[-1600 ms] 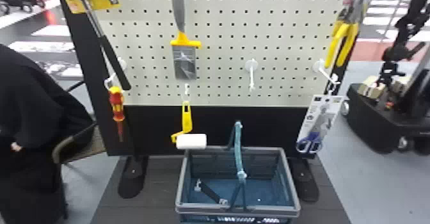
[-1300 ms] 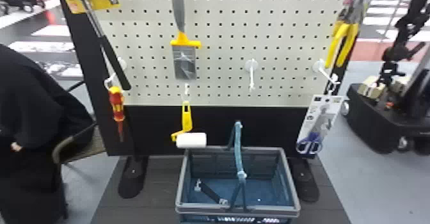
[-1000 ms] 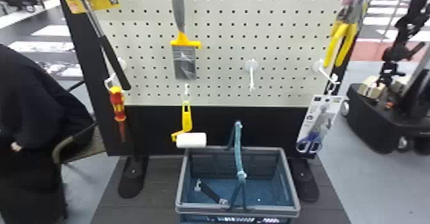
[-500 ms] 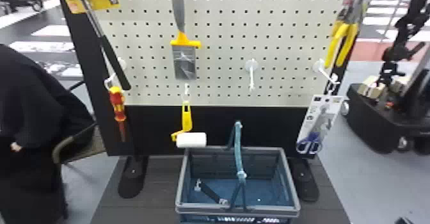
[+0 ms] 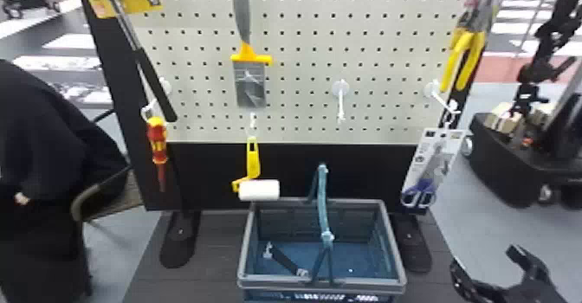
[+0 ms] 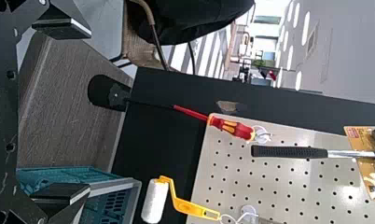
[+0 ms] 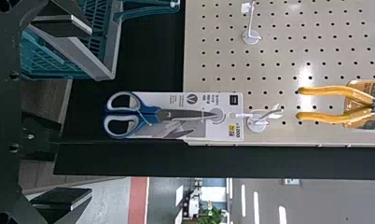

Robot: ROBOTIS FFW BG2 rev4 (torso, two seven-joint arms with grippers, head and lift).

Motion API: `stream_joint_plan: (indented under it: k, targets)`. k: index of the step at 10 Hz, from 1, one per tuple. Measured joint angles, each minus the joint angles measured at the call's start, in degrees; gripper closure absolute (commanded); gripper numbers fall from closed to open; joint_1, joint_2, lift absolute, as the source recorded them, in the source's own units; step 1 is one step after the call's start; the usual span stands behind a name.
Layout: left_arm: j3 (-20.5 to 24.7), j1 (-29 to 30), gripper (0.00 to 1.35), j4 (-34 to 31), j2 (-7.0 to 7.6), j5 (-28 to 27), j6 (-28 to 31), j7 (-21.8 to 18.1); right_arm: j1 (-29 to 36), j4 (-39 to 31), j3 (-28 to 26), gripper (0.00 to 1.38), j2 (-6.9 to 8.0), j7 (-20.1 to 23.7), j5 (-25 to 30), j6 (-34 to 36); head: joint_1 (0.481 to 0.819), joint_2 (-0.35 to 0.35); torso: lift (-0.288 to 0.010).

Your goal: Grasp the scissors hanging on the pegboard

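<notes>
1. Head view: the scissors (image 5: 426,172), fixed to a card, hang from a white hook (image 5: 438,93) at the lower right corner of the pegboard (image 5: 303,29). Their blue handles point down, up and to the right of the basket (image 5: 246,246). The right gripper (image 5: 493,272) sits low at the bottom right edge. Its fingers are spread wide and hold nothing, well below the scissors and apart from them.

2. Left wrist view: the left gripper (image 6: 59,112) is spread wide and empty. It faces the other end of the board, where the screwdriver (image 6: 227,126) and paint roller (image 6: 154,207) hang, so it looks parked.

3. Right wrist view: the right gripper's two fingers stand far apart with nothing between them. The scissors hang ahead on the board, roughly in line with the gap, with the pliers (image 7: 316,91) hanging higher up. The card is on its hook and untouched. As I judge it, the aim is roughly set but no grasp has begun. The arm has yet to close in, bring its fingers round the scissors and shut on them.
</notes>
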Motion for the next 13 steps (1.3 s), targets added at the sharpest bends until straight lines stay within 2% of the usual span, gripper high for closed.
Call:
stream_joint_plan:
  k: [5, 10, 13]
  targets:
    - [-0.28, -0.96, 0.14, 0.51, -0.04, 0.04, -0.03, 0.0, -14.6, 13.91, 0.0, 0.09, -3.17, 6.58, 1.22, 2.47, 0.549, 0.0, -0.1]
    - [-1.02, -2.95, 0.14, 1.77, 0.22, 0.25, -0.07, 0.0, -32.89, 34.49, 0.0, 0.09, -7.74, 17.97, 2.73, 4.72, 0.549, 0.0, -0.1]
    - [-1.85, -4.52, 0.14, 2.9, 0.61, 0.71, -0.03, 0.0, -39.24, 39.38, 2.88, 0.09, -10.9, 21.1, 0.03, 8.02, 0.549, 0.0, -0.1]
